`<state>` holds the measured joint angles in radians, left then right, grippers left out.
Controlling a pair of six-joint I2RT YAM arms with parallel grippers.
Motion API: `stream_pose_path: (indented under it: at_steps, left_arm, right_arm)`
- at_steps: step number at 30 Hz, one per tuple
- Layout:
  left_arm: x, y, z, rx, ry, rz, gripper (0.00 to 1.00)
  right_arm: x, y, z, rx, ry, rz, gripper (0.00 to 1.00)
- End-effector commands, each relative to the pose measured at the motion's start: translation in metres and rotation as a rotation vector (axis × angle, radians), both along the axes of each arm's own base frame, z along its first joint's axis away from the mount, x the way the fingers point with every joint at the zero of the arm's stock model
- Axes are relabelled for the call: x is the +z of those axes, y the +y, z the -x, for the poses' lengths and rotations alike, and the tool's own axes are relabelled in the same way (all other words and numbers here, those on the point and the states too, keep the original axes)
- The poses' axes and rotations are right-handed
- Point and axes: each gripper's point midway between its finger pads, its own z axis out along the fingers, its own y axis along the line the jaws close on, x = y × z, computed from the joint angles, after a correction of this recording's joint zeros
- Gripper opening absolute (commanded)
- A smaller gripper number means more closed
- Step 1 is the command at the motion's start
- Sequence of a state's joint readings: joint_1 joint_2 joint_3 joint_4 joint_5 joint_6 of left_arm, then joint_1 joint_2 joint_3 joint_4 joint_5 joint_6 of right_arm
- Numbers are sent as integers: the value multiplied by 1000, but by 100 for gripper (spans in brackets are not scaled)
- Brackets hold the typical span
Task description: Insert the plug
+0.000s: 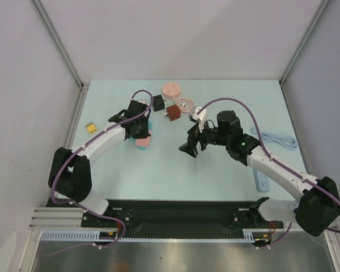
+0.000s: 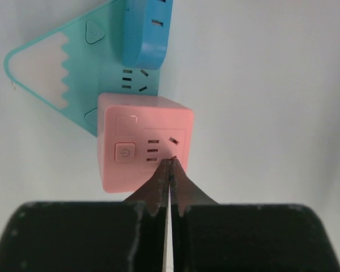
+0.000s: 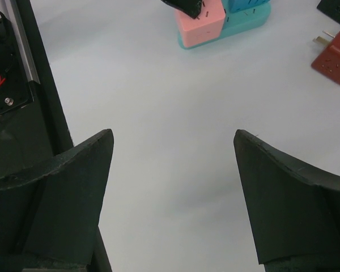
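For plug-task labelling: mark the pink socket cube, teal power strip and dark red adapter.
pink socket cube [image 2: 144, 150], left wrist view, its socket face.
teal power strip [image 2: 105, 56], left wrist view, its flat body.
dark red adapter [image 3: 335, 56], right wrist view, its red body.

A salmon-pink plastic socket cube [image 2: 144, 141] is marked with dark slots on a paler pink face. The teal pencil-shaped plastic power strip [image 2: 102, 73] is finished with a whitish tip edged in a zigzag. A bright blue rounded plastic adapter [image 2: 147, 28] is shown above it. A dark red plastic plug block [image 3: 335, 54] is fitted with brass-coloured prongs. A small yellow block [image 1: 91, 128] and a pale pink round disc [image 1: 171, 88] are seen on the pale blue table [image 1: 215, 170].
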<state>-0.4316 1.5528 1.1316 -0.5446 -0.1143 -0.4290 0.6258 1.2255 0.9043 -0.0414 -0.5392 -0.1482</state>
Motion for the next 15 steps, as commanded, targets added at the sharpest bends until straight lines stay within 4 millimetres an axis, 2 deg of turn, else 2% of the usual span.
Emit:
stream_pose_path:
  at_steps: [1,2,3,5,6,8,9,10,12,13,14,15]
  left_arm:
    - [7,6,-3,27,4,-28,0]
    - [14,4,-6,22,-6,-17,0]
    - [31,0,-13,16,-36,-1,0]
    - [51,0,-20,14,-69,-3,11]
    - [71,3,-28,32,-108,-17,27]
    - [91,14,-37,71,-156,-42,43]
    - [104,21,-41,98,-185,-51,56]
    - [110,33,-46,140,-203,-69,60]
    - [113,66,-55,236,-215,-68,75]
    - [111,76,-57,270,-213,-54,82]
    - [113,103,-61,338,-221,-34,86]
    - [107,113,-65,367,-227,-7,90]
  right_arm:
    - [31,0,1,8,-51,-39,91]
    - [33,-1,1,4,-53,-39,91]
    - [32,-2,2,2,-47,-37,91]
    - [39,-3,5,-1,-48,-49,91]
    - [39,-3,7,-2,-42,-52,91]
    - [42,-1,14,1,-38,-66,91]
    - [43,-2,9,-57,-27,-74,91]
    - [43,-2,8,-82,-29,-74,92]
    - [44,-4,11,-143,-32,-89,95]
    - [45,-6,11,-172,-31,-100,98]
    - [48,-10,11,-211,-15,-121,100]
    - [49,-18,5,-302,36,-141,100]
